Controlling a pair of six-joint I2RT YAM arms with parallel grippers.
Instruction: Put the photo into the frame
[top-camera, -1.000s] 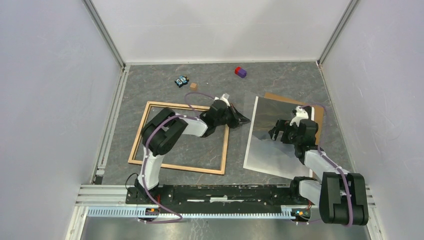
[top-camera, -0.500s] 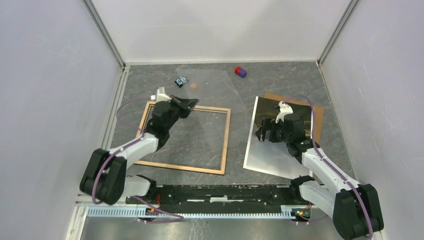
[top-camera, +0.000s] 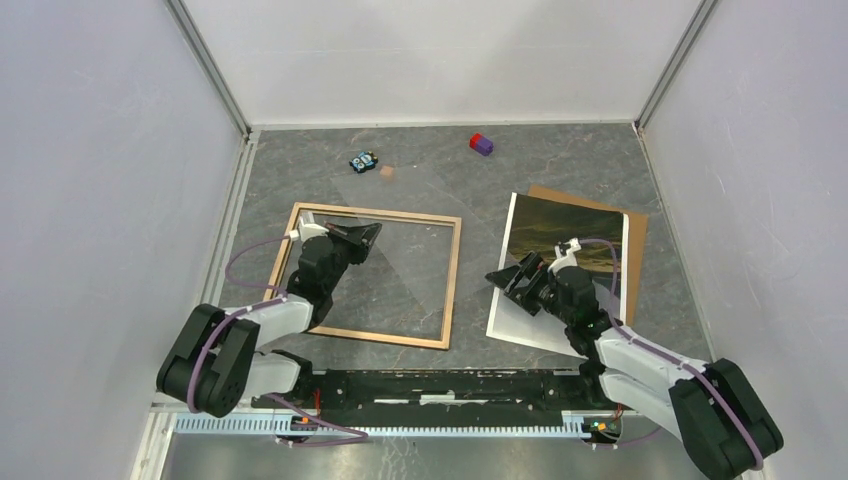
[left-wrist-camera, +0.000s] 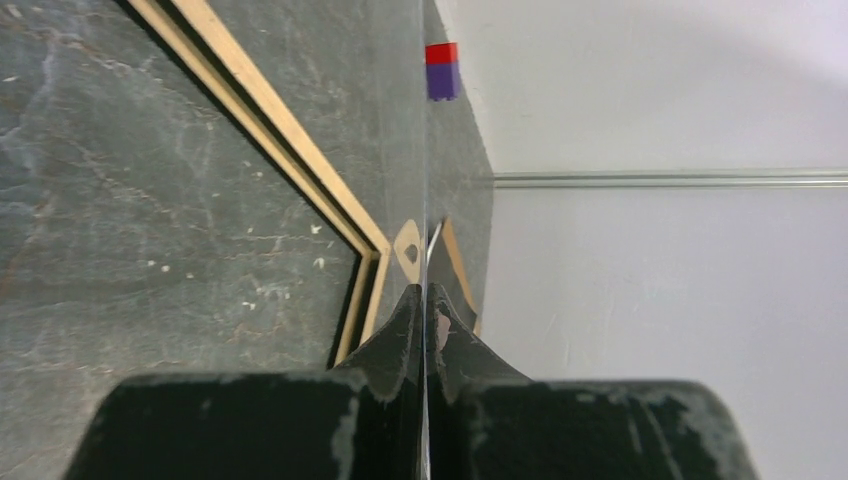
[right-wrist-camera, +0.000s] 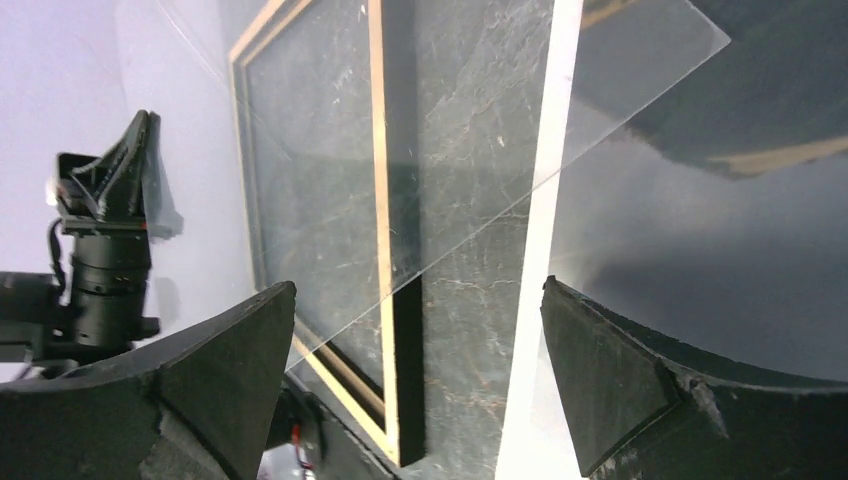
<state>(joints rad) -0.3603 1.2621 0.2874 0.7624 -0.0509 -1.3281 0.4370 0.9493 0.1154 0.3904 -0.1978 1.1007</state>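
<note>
Clear pane (right-wrist-camera: 450, 130) clamped in L gripper (top-camera: 368, 232), over frame (top-camera: 380, 337).

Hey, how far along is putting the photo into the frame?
Nothing done yet: the photo lies picture-side up on the brown board, beside the frame, not in it. In hand: the left gripper is shut on a clear sheet over the frame; the right gripper hangs open by the photo's frame-side edge. Left: the photo into the frame.
</note>
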